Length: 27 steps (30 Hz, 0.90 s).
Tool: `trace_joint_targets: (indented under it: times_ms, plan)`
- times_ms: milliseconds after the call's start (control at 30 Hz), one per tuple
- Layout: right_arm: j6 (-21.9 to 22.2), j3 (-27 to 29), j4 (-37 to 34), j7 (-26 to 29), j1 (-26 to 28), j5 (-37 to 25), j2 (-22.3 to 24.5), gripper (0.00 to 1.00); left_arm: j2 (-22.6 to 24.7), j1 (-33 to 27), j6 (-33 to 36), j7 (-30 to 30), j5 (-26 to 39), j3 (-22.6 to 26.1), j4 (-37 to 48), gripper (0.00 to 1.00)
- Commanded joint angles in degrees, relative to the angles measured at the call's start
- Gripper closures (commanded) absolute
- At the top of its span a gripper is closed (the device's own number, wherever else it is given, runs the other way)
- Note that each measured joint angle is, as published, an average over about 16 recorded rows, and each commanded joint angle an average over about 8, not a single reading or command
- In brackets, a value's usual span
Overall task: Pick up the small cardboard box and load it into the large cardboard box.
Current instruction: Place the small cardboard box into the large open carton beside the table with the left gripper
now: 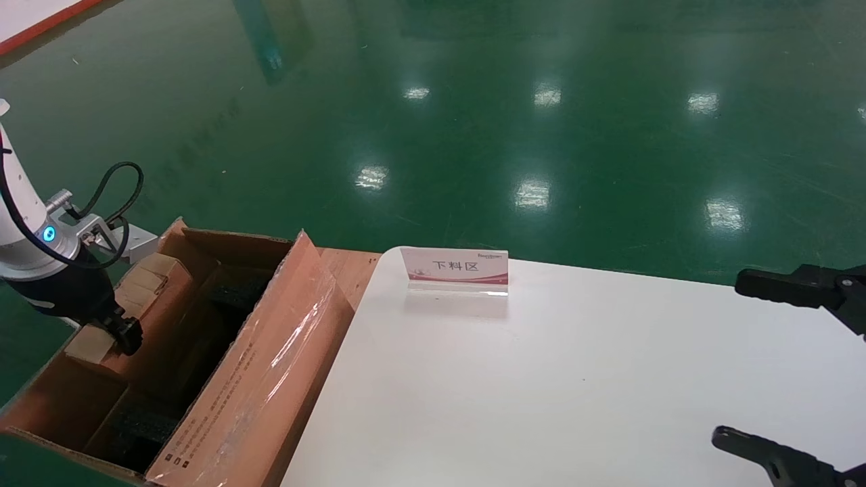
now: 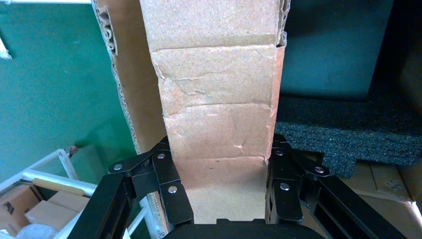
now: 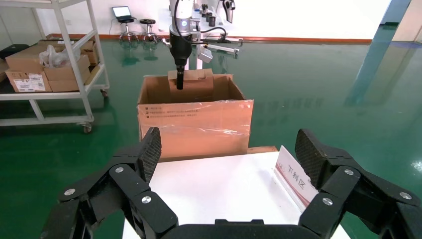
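Left gripper [image 2: 221, 191] is clamped on the small cardboard box [image 2: 219, 114], pads pressed against its two opposite side faces. The box hangs over the far-left part of the large cardboard box [image 1: 270, 379], its lower end already below the rim, beside the left wall. Black foam blocks [image 2: 348, 134] sit just beside it inside. Right gripper [image 3: 226, 169] is parked over the white table [image 1: 541, 379] on the right, fingers spread wide, holding nothing. Step in hand looks like the lowering and release. To do it well: keep the small box square to the wall, bring it down slowly so its edge does not catch on foam or flap, and let go only once it rests on something. Risk: it tips if dropped early. Writing: the sign [image 1: 454, 266] on the table reads 下料区; its small logo is too fine to read. Printed lines on the taped flap [image 3: 171, 110] are also unreadable.
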Motion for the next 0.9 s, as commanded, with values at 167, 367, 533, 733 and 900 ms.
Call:
trace_joint_targets:
  times_ms: [167,367,533,733,900]
  plan:
    - [0.01,-0.02,0.00,-0.01,0.00,0.01,0.01,0.00,0.05,0.42,0.46,0.93,-0.48,-0.21,1.39,1.00]
    - [0.02,-0.03,0.00,-0.02,0.00,0.02,0.01,0.00,0.29,0.82,0.87,1.64,-0.74,-0.34,2.57,0.88]
    - [0.03,-0.04,-0.01,-0.02,-0.01,0.03,0.02,0.00,0.44,0.99,1.09,1.85,-0.83,-0.38,3.11,0.62]
    - [0.03,-0.04,-0.01,-0.02,-0.01,0.04,0.02,0.00,0.45,1.01,1.12,1.84,-0.84,-0.37,3.13,0.57]
    - [0.03,-0.04,-0.01,-0.02,-0.01,0.04,0.02,0.00,0.41,0.97,1.08,1.79,-0.84,-0.35,2.97,0.62]
